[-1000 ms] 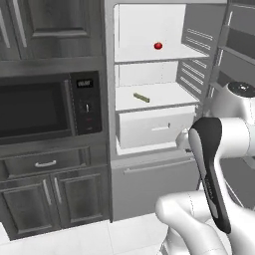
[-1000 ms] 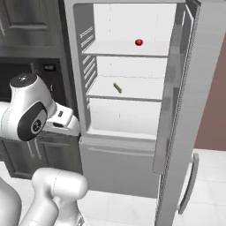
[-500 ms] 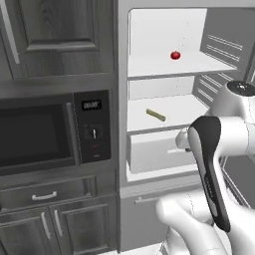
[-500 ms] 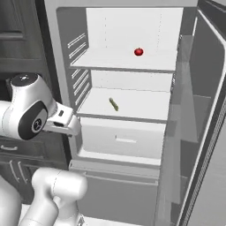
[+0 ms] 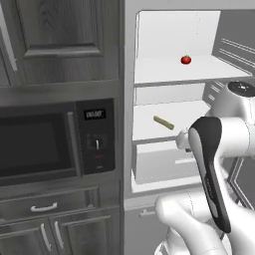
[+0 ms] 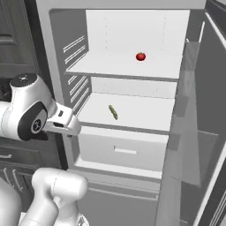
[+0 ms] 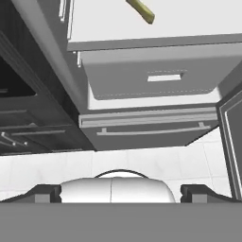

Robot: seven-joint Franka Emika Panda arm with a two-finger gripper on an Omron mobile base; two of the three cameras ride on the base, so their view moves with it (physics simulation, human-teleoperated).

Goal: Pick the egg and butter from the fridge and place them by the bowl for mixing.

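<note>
The butter [image 6: 113,112] lies mid-shelf in the open fridge [image 6: 132,39], bare white shelf around it; a red tomato [image 6: 141,56] sits one shelf up, at one o'clock. My gripper [image 7: 121,191] (jaws spread wide, holding nothing) hangs before the white drawer [image 7: 160,71].

We read this as a home kitchen: open fridge [image 6: 128,66] with white shelves and a drawer [image 6: 121,151], built-in black microwave [image 5: 50,144] to its left, dark grey panelled cabinets [image 5: 60,40] above and below, pale tiled floor [image 7: 156,160] near the base.
</note>
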